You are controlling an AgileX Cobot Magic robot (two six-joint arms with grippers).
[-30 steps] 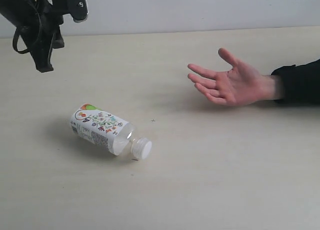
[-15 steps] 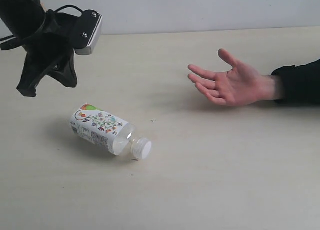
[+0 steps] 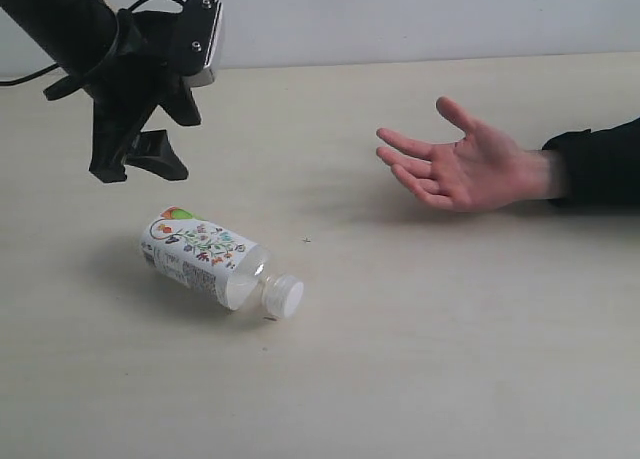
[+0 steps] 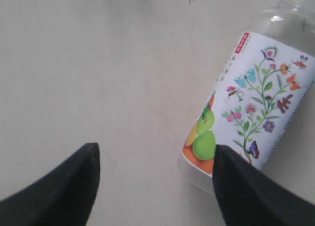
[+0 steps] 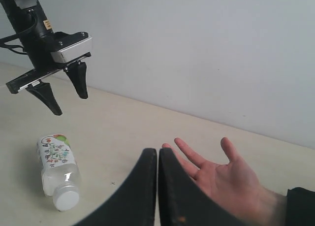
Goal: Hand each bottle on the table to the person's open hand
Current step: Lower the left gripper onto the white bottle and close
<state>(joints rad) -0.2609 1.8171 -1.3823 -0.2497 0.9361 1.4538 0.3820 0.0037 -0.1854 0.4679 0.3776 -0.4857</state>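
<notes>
Bottle [image 3: 215,259], squat, clear and white-capped, lies on its side on the pale beige tabletop [image 3: 420,329], well apart from the person's open hand [image 3: 465,169]. Its label shows flowers, butterflies and green and orange fruit; the writing is too small to read. The left gripper [image 3: 138,169] hovers above it, jaws apart and empty. The right gripper [image 5: 158,153] has its jaws pressed together. A plain pale wall [image 3: 400,19] stands behind.

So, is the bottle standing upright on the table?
No, the bottle lies on its side on the table.
</notes>
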